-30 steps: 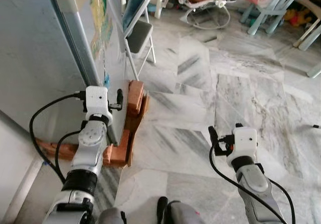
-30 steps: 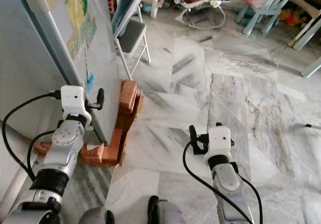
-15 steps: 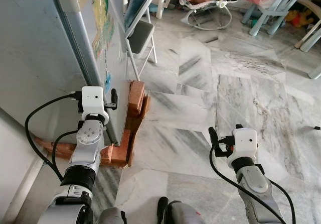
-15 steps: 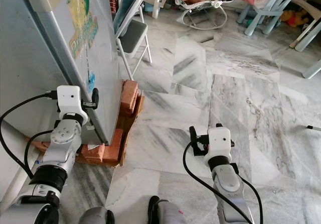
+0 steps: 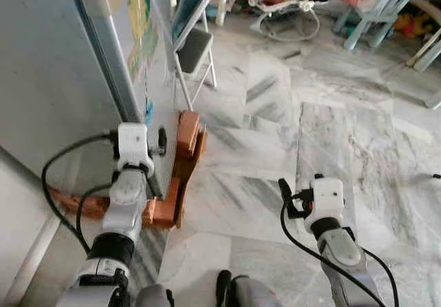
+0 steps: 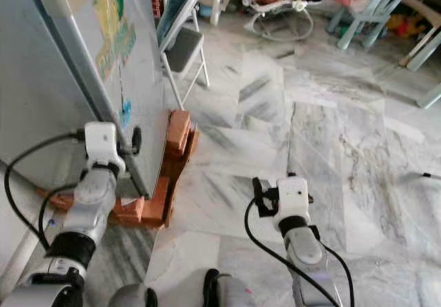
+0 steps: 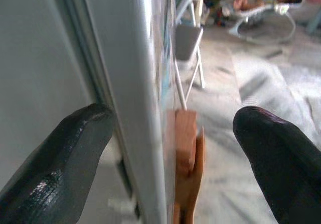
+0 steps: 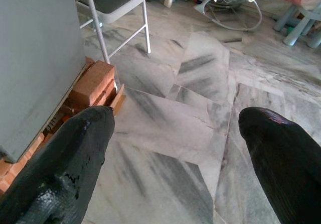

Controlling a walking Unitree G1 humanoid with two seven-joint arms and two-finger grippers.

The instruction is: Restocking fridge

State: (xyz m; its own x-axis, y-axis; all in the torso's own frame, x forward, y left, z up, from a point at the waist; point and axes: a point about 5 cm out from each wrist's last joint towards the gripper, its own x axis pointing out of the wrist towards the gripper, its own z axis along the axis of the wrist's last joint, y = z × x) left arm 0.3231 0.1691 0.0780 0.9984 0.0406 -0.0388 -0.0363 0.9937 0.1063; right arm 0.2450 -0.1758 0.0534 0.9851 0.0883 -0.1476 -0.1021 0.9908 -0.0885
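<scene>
A grey fridge (image 5: 55,80) stands at the left, its door (image 6: 110,38) covered with colourful stickers. My left gripper (image 5: 154,140) is low at the door's free edge. In the left wrist view the left gripper (image 7: 170,133) is open and the door's edge (image 7: 150,83) runs between its two fingers, one finger on the fridge-body side and the other on the sticker side. My right gripper (image 5: 286,195) hangs open over the marble floor to the right, with nothing between its fingers (image 8: 65,158).
Red bricks (image 5: 186,131) prop up the fridge's base. A grey folding chair (image 5: 193,45) stands just beyond the door. Farther back are a baby bouncer (image 5: 286,7) and pale blue plastic chairs (image 5: 375,4). Marble floor (image 5: 331,114) stretches to the right.
The whole picture has shifted a little. My left gripper stays at the door's edge. My right gripper has drifted slightly to the left.
</scene>
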